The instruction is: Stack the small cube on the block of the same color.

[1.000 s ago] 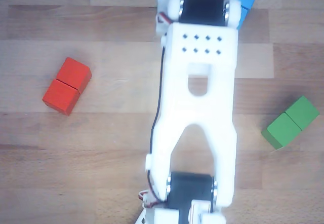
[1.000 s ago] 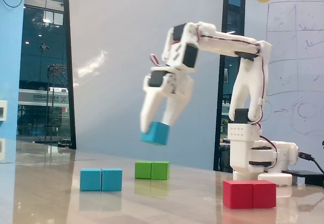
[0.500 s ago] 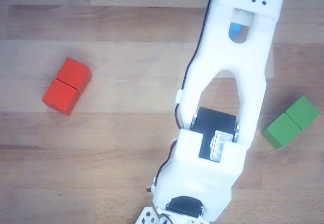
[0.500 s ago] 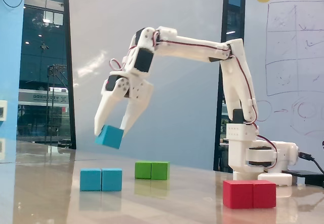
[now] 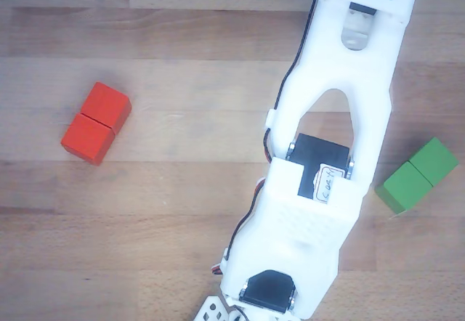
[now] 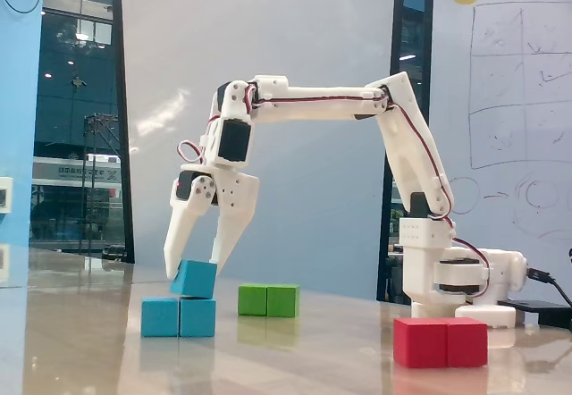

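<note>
Small cube (image 6: pixel 195 279) resting, slightly tilted, atop the right half of the blue block (image 6: pixel 179 317), with the end effector (image 6: pixel 194 268) still closed on it, apparently about to release it.

Only text: small handwritten label (image 5: pixel 325 184) on the arm's black servo (image 5: pixel 320 165) in the other view, too blurry to read. Whiteboard (image 6: pixel 518 100) in fixed view has sketches, no legible words.
</note>
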